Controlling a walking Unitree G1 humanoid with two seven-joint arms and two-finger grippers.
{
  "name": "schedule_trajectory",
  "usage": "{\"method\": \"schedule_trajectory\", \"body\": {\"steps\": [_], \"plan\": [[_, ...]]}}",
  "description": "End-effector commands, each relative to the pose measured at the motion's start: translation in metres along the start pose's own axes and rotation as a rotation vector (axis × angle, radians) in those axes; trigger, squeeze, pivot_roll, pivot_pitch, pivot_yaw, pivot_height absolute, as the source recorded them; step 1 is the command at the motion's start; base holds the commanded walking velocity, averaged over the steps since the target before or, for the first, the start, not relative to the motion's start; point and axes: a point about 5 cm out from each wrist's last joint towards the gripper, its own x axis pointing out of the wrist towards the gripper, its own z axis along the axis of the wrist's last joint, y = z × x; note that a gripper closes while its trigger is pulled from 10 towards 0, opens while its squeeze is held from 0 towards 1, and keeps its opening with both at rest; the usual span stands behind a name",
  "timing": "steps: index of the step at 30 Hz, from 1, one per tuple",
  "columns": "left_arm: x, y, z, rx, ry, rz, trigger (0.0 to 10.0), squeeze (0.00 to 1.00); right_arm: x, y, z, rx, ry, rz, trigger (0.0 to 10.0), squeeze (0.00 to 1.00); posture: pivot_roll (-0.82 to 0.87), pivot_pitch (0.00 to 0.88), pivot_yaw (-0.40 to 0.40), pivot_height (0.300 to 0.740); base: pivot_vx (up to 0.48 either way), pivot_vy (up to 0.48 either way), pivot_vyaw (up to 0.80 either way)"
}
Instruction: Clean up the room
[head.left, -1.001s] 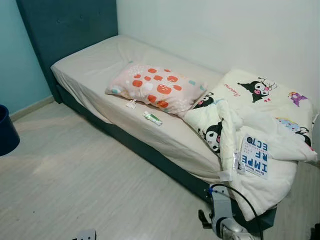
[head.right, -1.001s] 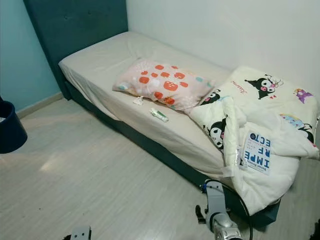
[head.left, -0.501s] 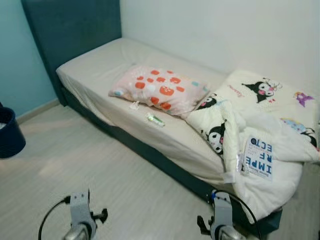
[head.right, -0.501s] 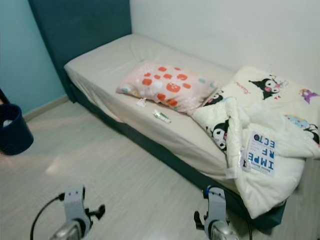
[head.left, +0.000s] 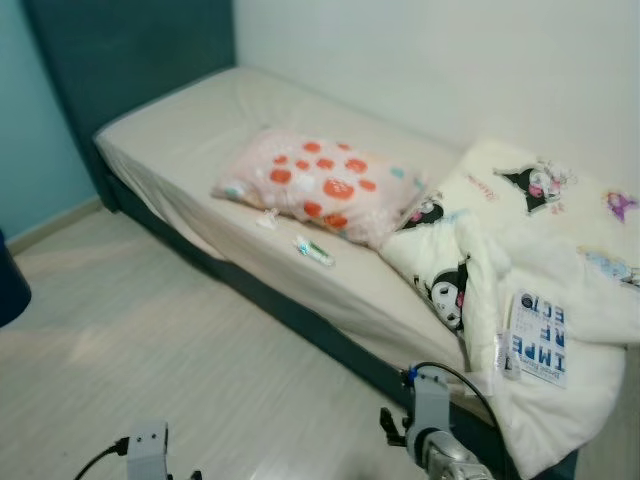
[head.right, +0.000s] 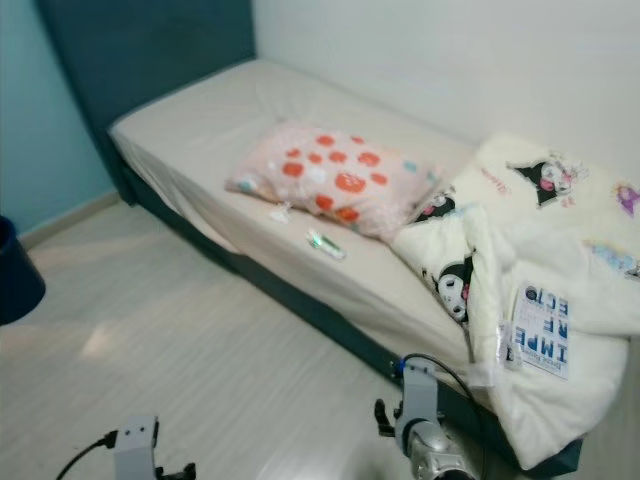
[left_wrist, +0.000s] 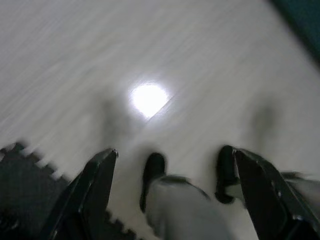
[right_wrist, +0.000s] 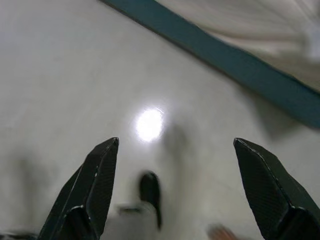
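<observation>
Both grippers, left gripper (left_wrist: 172, 200) and right gripper (right_wrist: 175, 190), hang spread, empty over pale wood-look floor (right_wrist: 60, 75); dark blue round bin (head.right: 18, 275) cut off.

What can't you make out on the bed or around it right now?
- Small green item on the mattress: too small and blurred to identify, head views.
- White scrap beside the pillow: too small.
- Small print on the booklet on the quilt: blurred.
- Dark bin: cut off by the left edge.

Small green-and-white tube (head.left: 313, 250) lies flat on beige bed sheet (head.left: 190, 140), just beside pink orange-spotted pillow (head.left: 320, 186). Crumpled white scrap (head.left: 267, 215) near it. Rumpled cartoon-print quilt (head.left: 520, 270) heaped at foot.
</observation>
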Motion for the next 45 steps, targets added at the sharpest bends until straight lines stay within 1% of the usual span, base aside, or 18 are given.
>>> {"method": "schedule_trajectory", "body": {"steps": [1,6,12,24,26,33,36,41,45], "plan": [[-0.005,0.007,-0.015,0.011,0.052,0.012,10.0,0.0,0.002,0.008,0.006,-0.02,-0.01,0.02,10.0,0.0,-0.08,0.101,-0.056,0.74,0.334,0.0,0.0],[-0.007,0.01,-0.02,0.019,0.069,0.013,10.0,0.0,0.003,0.011,0.014,-0.05,-0.037,0.025,10.0,0.0,-0.08,0.099,-0.055,0.74,0.332,0.0,0.0],[-0.005,0.007,-0.018,0.042,0.069,-0.005,10.0,0.0,0.004,0.012,0.023,-0.068,-0.065,0.026,10.0,0.0,-0.08,0.091,-0.059,0.74,0.331,0.0,0.0],[-0.004,0.003,-0.016,0.051,0.066,-0.02,10.0,0.0,0.004,0.014,0.027,-0.095,-0.077,0.029,10.0,0.0,-0.08,0.092,-0.058,0.74,0.332,0.0,0.0],[-0.004,0.002,-0.017,0.051,0.068,-0.023,10.0,0.0,0.005,0.015,0.027,-0.115,-0.072,0.035,10.0,0.0,-0.08,0.095,-0.057,0.74,0.334,0.0,-0.8],[-0.004,0.001,-0.018,0.043,0.066,-0.026,10.0,0.0,0.005,0.016,0.029,-0.108,-0.086,0.037,10.0,0.0,-0.08,0.1,-0.059,0.74,0.335,0.0,-0.8],[-0.004,0.0,-0.016,0.039,0.059,-0.028,10.0,0.0,0.005,0.016,0.03,-0.116,-0.09,0.034,10.0,0.0,-0.08,0.101,-0.058,0.74,0.334,0.0,0.0],[-0.001,-0.003,-0.005,0.038,0.022,-0.04,10.0,0.0,0.005,0.018,0.032,-0.114,-0.099,0.04,10.0,0.0,-0.08,0.1,-0.052,0.74,0.334,0.0,0.0],[0.0,-0.003,0.0,0.036,0.005,-0.044,10.0,0.0,0.005,0.018,0.032,-0.111,-0.101,0.04,10.0,0.0,-0.08,0.098,-0.049,0.74,0.334,0.0,0.0]]}}
